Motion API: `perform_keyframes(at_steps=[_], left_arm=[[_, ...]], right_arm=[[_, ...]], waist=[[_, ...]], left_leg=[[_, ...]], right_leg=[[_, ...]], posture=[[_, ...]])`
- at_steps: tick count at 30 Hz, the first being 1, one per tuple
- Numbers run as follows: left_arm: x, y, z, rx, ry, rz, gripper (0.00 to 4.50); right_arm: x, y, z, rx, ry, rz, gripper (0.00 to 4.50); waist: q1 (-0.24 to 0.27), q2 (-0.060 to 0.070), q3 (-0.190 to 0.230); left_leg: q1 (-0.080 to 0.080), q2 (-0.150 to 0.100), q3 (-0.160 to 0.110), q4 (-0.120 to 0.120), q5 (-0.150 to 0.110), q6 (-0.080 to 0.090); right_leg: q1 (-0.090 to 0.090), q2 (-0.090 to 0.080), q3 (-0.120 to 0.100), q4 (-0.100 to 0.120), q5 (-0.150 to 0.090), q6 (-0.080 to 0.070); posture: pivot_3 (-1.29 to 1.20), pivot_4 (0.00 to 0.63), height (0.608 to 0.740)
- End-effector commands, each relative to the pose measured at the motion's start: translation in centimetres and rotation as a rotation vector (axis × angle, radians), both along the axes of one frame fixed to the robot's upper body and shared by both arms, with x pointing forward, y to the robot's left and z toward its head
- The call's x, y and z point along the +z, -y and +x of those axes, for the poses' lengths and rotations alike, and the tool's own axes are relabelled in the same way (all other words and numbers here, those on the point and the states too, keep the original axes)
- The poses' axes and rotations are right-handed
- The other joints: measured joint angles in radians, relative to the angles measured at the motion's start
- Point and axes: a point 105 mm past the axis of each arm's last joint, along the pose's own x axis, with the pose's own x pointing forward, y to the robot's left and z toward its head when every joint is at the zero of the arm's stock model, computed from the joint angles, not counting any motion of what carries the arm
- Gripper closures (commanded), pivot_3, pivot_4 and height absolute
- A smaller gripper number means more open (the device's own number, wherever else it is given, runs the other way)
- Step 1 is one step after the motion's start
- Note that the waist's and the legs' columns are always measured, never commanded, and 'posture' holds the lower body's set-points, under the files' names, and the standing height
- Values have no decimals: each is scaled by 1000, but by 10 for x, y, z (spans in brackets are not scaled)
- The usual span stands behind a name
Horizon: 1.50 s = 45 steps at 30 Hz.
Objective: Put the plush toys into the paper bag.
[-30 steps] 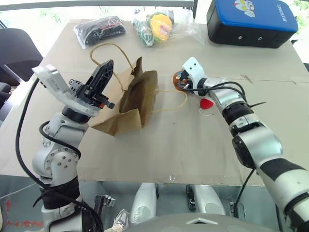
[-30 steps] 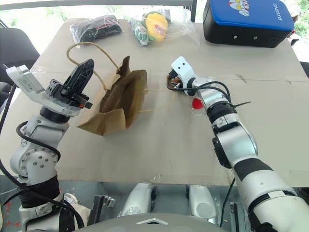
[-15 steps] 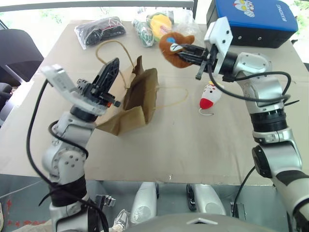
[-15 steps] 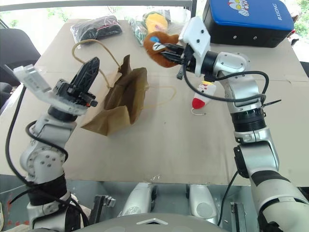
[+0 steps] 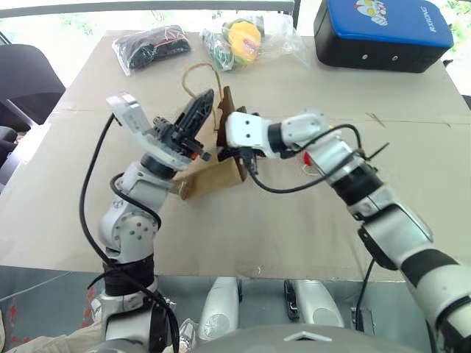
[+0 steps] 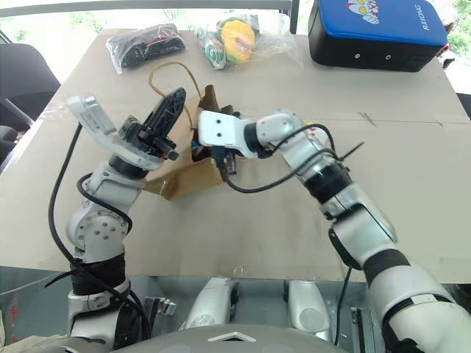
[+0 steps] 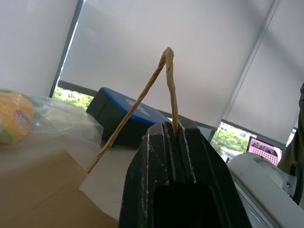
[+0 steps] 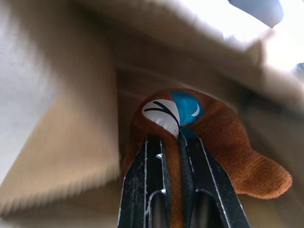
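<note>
The right claw, clamped on the brown plush toy, has swung from above the table into the paper bag. The left claw pinches one cord handle. One white toy, mostly hidden, lies right of the bag.

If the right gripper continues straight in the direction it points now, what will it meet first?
The right gripper, shut on the brown roundish plush toy, points into the open brown kraft paper bag. It would probably first press the toy against the bag's inner paper wall; depth is unclear.
</note>
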Motion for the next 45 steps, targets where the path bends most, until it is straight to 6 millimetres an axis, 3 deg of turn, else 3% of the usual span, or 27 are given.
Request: perform_keyframes(at_steps=[1, 4, 8, 11, 14, 16, 19, 22, 25, 26, 28, 30, 33, 37, 40, 45], left_arm=[[8, -6, -10, 50, 72, 19, 4500], [9, -16, -13, 72, 79, 4, 4500], [8, -25, -18, 61, 76, -17, 4500], [8, -32, -18, 79, 69, -28, 4500], [9, -37, -17, 95, 71, -23, 4500], [11, -39, -17, 102, 77, -24, 4500], [17, -39, -16, 91, 88, -48, 4500], [21, -36, -16, 63, 85, -85, 4500], [22, -34, -18, 54, 83, -106, 4500], [23, -34, -18, 53, 82, -113, 4500], [23, -31, -20, 52, 80, -125, 4500], [22, -29, -21, 50, 77, -135, 4500], [20, -26, -22, 44, 69, -151, 4500], [18, -19, -22, 26, 61, -159, 4500], [20, -16, -21, 17, 65, -168, 4500], [27, -3, -17, -18, 90, -220, 4500]], right_arm=[[23, 1, 0, 45, -20, 126, 3326], [27, 20, 1, 26, -6, 149, 1999], [39, 60, -2, -69, -16, 214, 1999], [49, 102, 9, -271, -6, 251, 1999], [49, 150, 33, -563, -25, 273, 1999], [37, 179, 47, -742, -48, 238, 1999], [-17, 222, 60, -963, -111, 5, 1999], [-51, 234, 64, -1032, -200, -75, 1999], [-64, 236, 63, -1031, -238, -101, 3299], [-64, 237, 63, -1031, -239, -103, 3946], [-50, 242, 62, -1027, -220, -59, 4394], [-25, 236, 59, -979, -263, 87, 4394], [29, 209, 44, -816, -404, 399, 4394], [73, 168, 22, -620, -439, 550, 4394], [82, 145, 15, -566, -425, 567, 4394], [58, 84, 19, -555, -360, 472, 4394]], waist=[[4, 0, 0], [13, 0, 0], [25, 0, 0], [26, 0, 0], [25, 0, 0], [24, 0, 0], [24, -1, 0], [21, -1, 0], [14, -2, -1], [14, -2, -1], [15, -3, -1], [18, -3, -1], [20, -2, -1], [10, 0, 0], [6, 0, 0], [5, -1, 0]], left_leg=[[0, 0, 0, 0, 0, 0], [-1, 0, 0, 1, 0, 0], [-1, 0, 0, 1, 0, 0], [-1, 0, 0, 1, 0, 1], [-1, 0, 0, 1, 0, 1], [-1, 0, 0, 1, 0, 1], [-1, 0, 0, 1, -1, 1], [-1, 0, 1, 1, 0, 1], [1, 0, 2, 1, -1, 1], [2, 0, 1, 1, -1, 1], [2, 0, 1, 2, -1, 1], [1, 0, 1, 2, -1, 1], [1, 0, 0, 2, -1, 1], [1, 0, 0, 2, -1, 1], [1, 0, -1, 2, -1, 1], [0, 0, 0, 2, -1, 1]], right_leg=[[0, 0, 0, 0, 0, 0], [0, -1, -1, -1, 0, 0], [1, -1, -1, -2, 0, 0], [1, -1, -1, -1, 0, 0], [1, -1, -1, -1, 0, 0], [1, -1, 0, -1, 0, 0], [1, 0, 0, -1, 0, 0], [1, 0, 1, -2, 0, 0], [2, 0, 2, -1, 0, 0], [3, 0, 1, -1, 0, 0], [4, 0, 0, -1, 0, 0], [4, 0, 0, -2, 0, 0], [4, 0, 0, -2, 0, 0], [3, 0, 0, -1, 0, 0], [3, 0, 0, -1, 0, 0], [3, 0, 0, -1, 0, 0]], posture=[[0, 150, 740], [0, 150, 740], [0, 150, 740], [0, 150, 740], [0, 150, 740], [0, 150, 740], [0, 150, 740], [0, 150, 740], [0, 150, 740], [0, 150, 740], [0, 150, 740], [0, 150, 740], [0, 150, 740], [0, 150, 740], [0, 150, 740], [0, 150, 740]])
